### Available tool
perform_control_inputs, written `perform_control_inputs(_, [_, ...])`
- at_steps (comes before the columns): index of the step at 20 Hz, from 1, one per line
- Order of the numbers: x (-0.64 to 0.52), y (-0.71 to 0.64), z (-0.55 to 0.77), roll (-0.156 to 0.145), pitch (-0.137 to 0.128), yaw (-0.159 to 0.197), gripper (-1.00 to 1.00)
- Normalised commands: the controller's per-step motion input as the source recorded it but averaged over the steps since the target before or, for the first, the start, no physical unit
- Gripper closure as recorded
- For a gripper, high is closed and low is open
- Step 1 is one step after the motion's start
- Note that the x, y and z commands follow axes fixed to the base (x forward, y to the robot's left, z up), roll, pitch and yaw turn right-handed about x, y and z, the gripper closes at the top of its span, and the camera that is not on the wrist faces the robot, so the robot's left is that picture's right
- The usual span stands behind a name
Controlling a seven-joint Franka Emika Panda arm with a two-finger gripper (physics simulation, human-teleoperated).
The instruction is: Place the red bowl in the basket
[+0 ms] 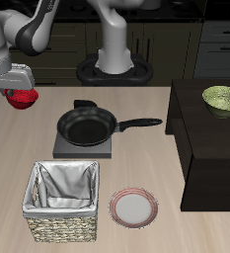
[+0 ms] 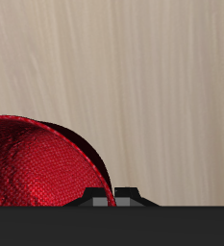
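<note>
My jaws clamped on red bowl [image 1: 23,99], held in air above desk [image 1: 136,158], well back from basket [image 1: 61,203]. Wrist view: bowl's textured inside [image 2: 37,173] close under me, bare wood beyond. Basket sits near front edge, beside pink-rimmed plate [image 1: 133,209]. Frying pan [image 1: 87,126] on dark pad between. Green bowl [image 1: 223,99] on dark cabinet [image 1: 210,148].

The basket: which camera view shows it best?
The exterior view: the basket shows whole, near the table's front edge, beside the pink-rimmed plate. The wrist view shows none of it, only the red bowl over bare table.
</note>
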Motion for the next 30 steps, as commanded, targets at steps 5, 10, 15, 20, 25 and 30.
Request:
perform_control_inputs(5, [-0.06,0.01,0.57,-0.026,-0.101,-0.008,1.00])
perform_control_inputs(10, [-0.04,0.05,0.41,-0.001,-0.070,0.011,1.00])
perform_control_inputs(15, [0.01,0.04,0.39,-0.021,-0.070,-0.003,1.00])
perform_control_inputs(20, [0.15,0.17,0.15,0.014,-0.021,0.006,1.00])
perform_control_inputs(25, [0.26,0.26,0.22,0.019,-0.032,0.009,1.00])
perform_control_inputs(30, [0.29,0.31,0.23,0.024,-0.020,0.025,1.00])
